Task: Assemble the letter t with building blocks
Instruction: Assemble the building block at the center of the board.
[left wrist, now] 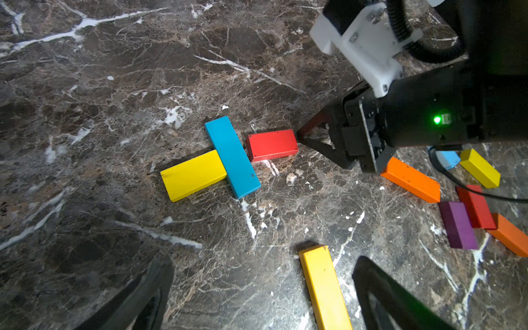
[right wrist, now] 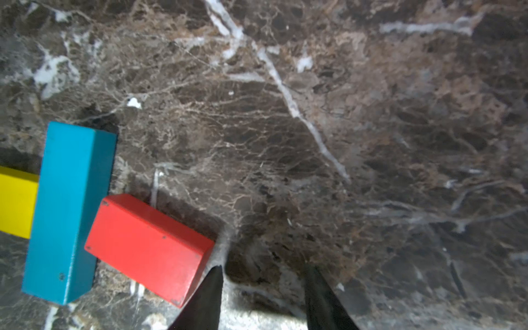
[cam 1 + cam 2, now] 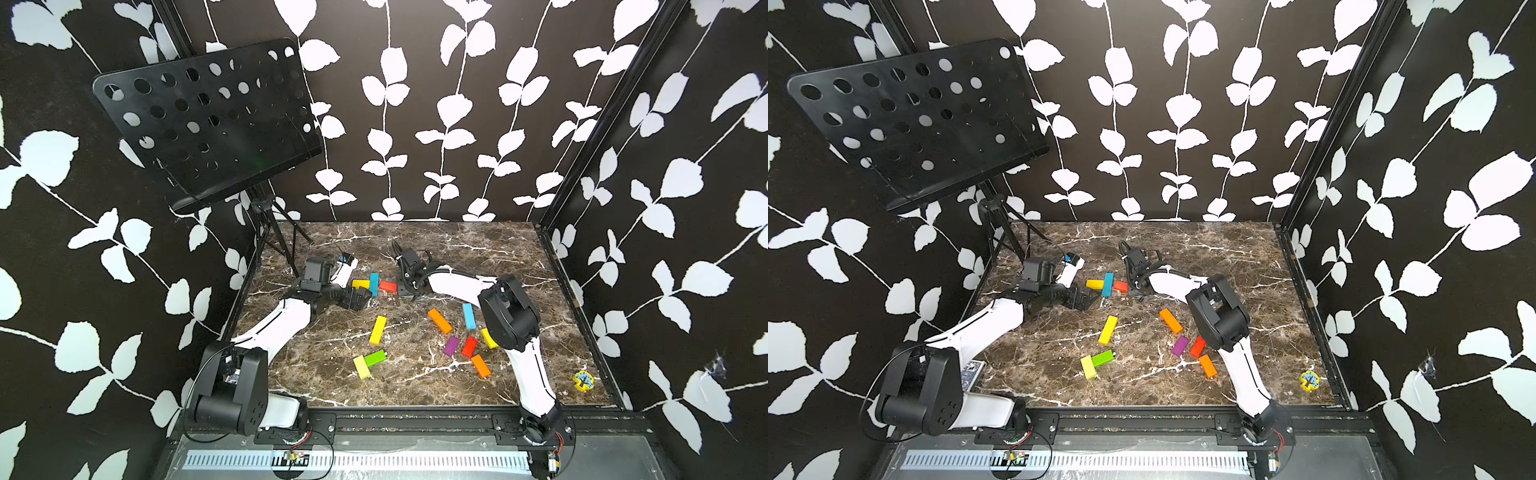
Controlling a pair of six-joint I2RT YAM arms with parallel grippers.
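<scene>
Right tool (image 2: 264, 268) (empty, parted; left tool (image 1: 263, 261) wide open) sits by a red block (image 2: 148, 245) skewed beside the blue-yellow letter t (image 2: 68, 211).

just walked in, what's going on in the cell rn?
Bimanual t build on the marble table, partly done. A blue block has a yellow block butted against one side; the red block lies skewed at its other side. The right gripper sits at the red block's outer end, jaws apart, nothing between them. The left gripper hovers open and empty nearby. The other blocks lie loose toward the table's front.
</scene>
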